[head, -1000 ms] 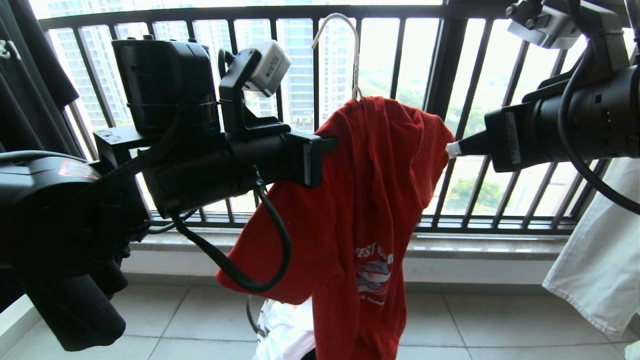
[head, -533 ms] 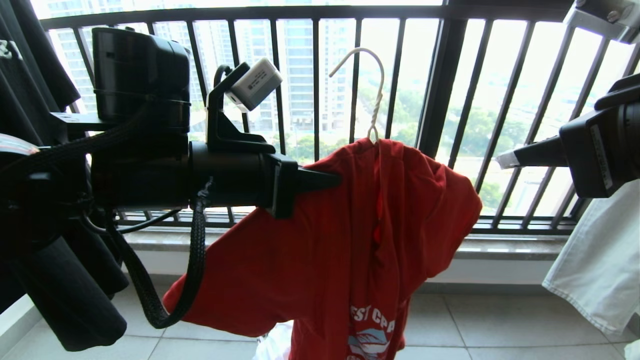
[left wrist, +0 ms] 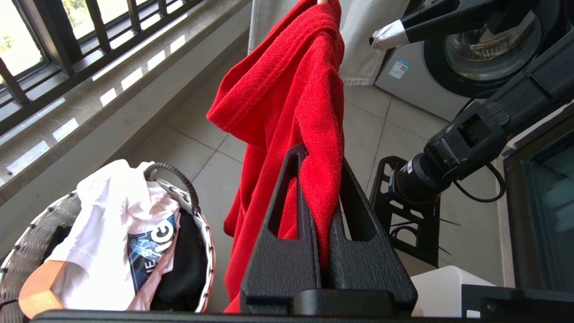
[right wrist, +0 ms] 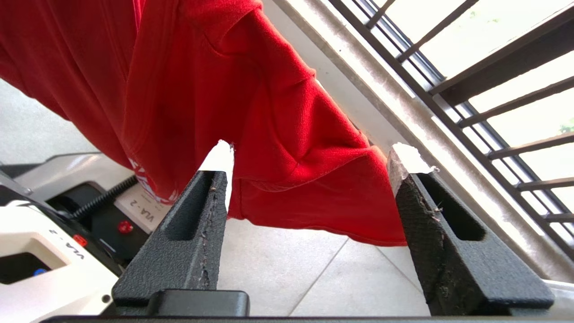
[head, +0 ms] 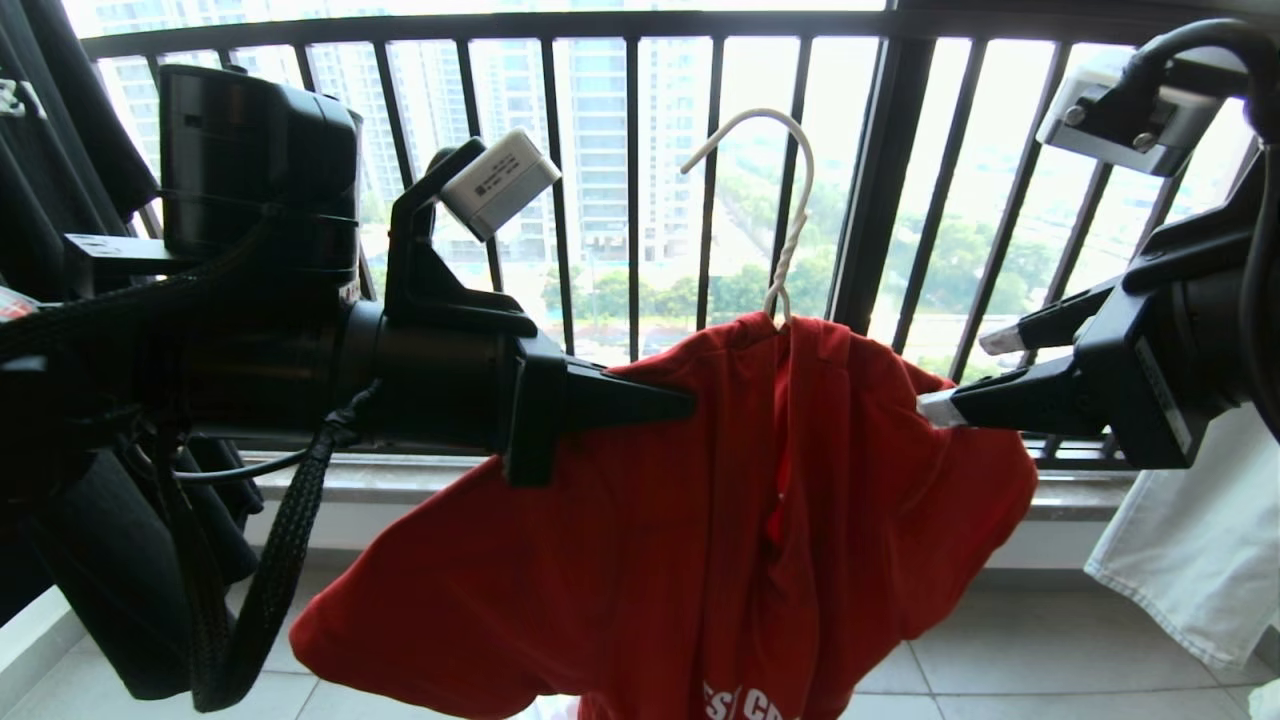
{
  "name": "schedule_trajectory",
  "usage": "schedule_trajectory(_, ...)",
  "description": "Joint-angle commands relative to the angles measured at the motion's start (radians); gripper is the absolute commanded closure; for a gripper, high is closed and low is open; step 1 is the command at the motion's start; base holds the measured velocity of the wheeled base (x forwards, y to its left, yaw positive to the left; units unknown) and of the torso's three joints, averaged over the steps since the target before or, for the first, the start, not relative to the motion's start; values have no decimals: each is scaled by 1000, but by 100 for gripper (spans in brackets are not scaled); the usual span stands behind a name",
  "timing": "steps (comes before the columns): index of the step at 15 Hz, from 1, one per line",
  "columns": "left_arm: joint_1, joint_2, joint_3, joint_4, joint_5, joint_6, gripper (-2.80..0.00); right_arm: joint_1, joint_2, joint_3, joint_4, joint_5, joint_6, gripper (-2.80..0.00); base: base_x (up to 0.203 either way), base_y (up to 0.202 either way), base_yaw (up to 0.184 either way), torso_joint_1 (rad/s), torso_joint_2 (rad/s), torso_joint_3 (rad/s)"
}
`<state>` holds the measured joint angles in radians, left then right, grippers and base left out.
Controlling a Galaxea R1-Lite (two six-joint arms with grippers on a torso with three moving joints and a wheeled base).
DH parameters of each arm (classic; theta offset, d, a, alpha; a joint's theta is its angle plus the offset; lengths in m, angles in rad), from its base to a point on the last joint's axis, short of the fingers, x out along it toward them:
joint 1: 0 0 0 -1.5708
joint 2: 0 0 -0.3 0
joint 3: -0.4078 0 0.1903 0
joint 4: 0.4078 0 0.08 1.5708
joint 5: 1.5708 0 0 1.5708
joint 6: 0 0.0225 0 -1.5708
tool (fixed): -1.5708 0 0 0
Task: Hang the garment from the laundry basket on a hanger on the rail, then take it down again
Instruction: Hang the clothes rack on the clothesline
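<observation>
The red garment (head: 700,520) hangs on the cream wire hanger (head: 790,200), whose hook stands free in the air in front of the balcony bars. The rail is out of view. My left gripper (head: 680,400) is shut on the garment's left shoulder; in the left wrist view red cloth is pinched between the fingers of the left gripper (left wrist: 320,157). My right gripper (head: 955,375) is open, its taped tips at the garment's right shoulder. The right wrist view shows the sleeve hem just beyond the right gripper (right wrist: 311,150). The laundry basket (left wrist: 206,233) stands on the floor below.
The black balcony railing (head: 880,180) runs behind the garment. A white garment (head: 1190,540) hangs at the right and dark clothes (head: 60,150) at the left. A washing machine (left wrist: 484,49) stands beyond. A white garment with blue print (left wrist: 112,229) fills the basket.
The garment and hanger have come down and shifted right with my left gripper. My right gripper left the right shoulder, opened, and has come back beside it.
</observation>
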<state>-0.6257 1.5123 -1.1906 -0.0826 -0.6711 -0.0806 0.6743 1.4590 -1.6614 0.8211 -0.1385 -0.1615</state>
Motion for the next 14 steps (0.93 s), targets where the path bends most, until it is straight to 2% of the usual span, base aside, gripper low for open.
schedule_trajectory(1, 0, -24, 5, 1, -5, -1, 0, -2, 23, 8, 5, 2, -75, -280, 0, 0, 0, 0, 0, 0)
schedule_trajectory(6, -5, -58, 14, 9, -9, 2, 0, -63, 42, 18, -2, 36, -313, -280, 0, 0, 0, 0, 0, 0)
schedule_trajectory(9, -6, -86, 17, 35, -85, 2, 0, -102, 52, 12, -46, 105, -363, -280, 0, 0, 0, 0, 0, 0)
schedule_trajectory(11, -6, -87, 19, 35, -88, 2, 0, -101, 52, 12, -46, 128, -368, -280, 0, 0, 0, 0, 0, 0)
schedule_trajectory(14, -6, -97, 32, 26, -91, 5, 0, -101, 49, 30, -31, 226, -374, -280, 0, 0, 0, 0, 0, 0)
